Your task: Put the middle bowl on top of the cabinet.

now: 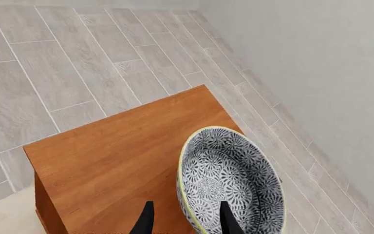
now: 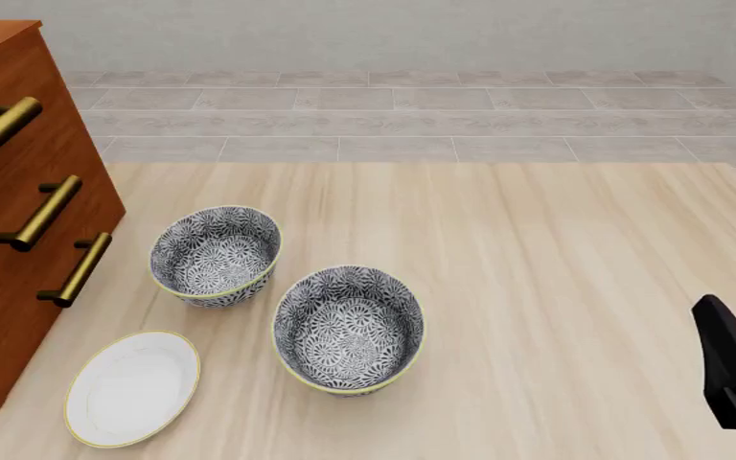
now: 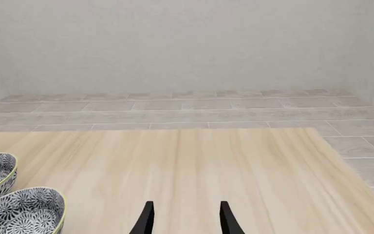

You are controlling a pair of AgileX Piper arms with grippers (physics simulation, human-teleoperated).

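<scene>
Middle bowl (image 1: 229, 180): patterned, over the top of the cabinet (image 1: 109, 156) near one corner. Its near rim is cut off by the frame, and contact with the wood cannot be confirmed.
Left end effector (image 1: 186, 219): released, with fingers spread wide, one inside the bowl's rim and one outside. Only the fingertips show.
Right end effector (image 3: 186, 219): released and holding nothing, well apart from the cabinet over the table (image 2: 573, 287). It is partly cut off in the front view.
Cabinet: its top and left side are cropped in the front view. Three brass handles (image 2: 38, 213) are visible.
Bowls, count: three. Two stand on the table, one near the cabinet's front (image 2: 216, 254) and one farther from it (image 2: 349, 328). Both are empty.
Plate (image 2: 131, 387), count: one, white and empty, just beside the cabinet's base.
</scene>
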